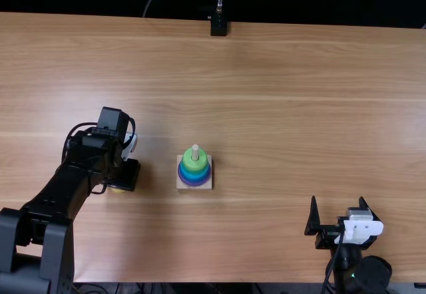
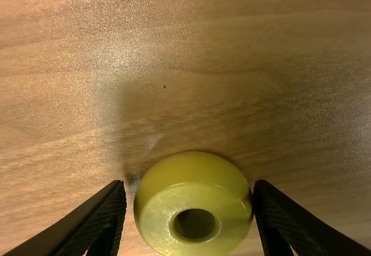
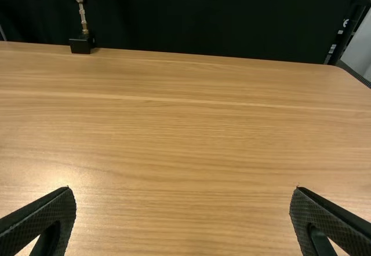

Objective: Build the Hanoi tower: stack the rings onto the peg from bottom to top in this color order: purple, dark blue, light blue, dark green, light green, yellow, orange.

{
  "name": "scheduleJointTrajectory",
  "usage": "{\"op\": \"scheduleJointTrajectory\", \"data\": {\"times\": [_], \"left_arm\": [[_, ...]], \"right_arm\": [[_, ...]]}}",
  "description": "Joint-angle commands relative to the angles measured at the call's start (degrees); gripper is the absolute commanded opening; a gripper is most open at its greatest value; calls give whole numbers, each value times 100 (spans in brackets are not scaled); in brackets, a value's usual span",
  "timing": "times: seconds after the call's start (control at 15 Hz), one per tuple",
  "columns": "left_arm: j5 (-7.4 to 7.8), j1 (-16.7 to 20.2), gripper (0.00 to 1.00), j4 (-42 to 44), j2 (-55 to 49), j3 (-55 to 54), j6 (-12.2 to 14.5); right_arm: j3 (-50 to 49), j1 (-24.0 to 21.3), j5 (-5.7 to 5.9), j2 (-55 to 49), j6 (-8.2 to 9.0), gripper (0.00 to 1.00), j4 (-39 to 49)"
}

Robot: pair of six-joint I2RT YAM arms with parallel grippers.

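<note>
**Left Arm Bends Over Yellow Ring as Hanoi Tower Nears Its Top**

Left arm, angled in from the near edge of the counter, holds its left end effector low over the yellow ring, toward the counter's left edge. The fingers are closed on either side of the ring; the grasp appears to have been made. Toward the near edge, right of the middle, the right end effector waits with its fingers spread wide, holding nothing.

Between the arms, left of the counter's middle, a square base carries the peg, dressed with a purple ring at the foot, blue rings above it and a light green ring uppermost. Yellow looks to be next in the order.

The danger lies in the grip. The ring's rounded wall sits gripped between the two fingers, so an uneven squeeze could nudge it sideways or tip it, and fingers gripping too high on the curve could let it slip. A tilted ring might then catch on the peg's tip rather than slide down, and pressing on regardless could shift the base. Releasing off-center could drop the ring onto the wood.
</note>
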Motion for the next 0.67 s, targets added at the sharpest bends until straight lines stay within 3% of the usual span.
{"op": "scheduleJointTrajectory", "data": {"times": [0.0, 0.27, 0.6], "left_arm": [[82, -24, 52, -34, 48, -140, 64], [71, -15, 0, -23, 31, -140, 64], [29, -41, 0, -382, -22, -43, 54]], "right_arm": [[-390, -43, 2, -73, 10, 100, -413], [-390, -43, 2, -73, 10, 100, -413], [-390, -43, 2, -73, 10, 100, -413]]}}
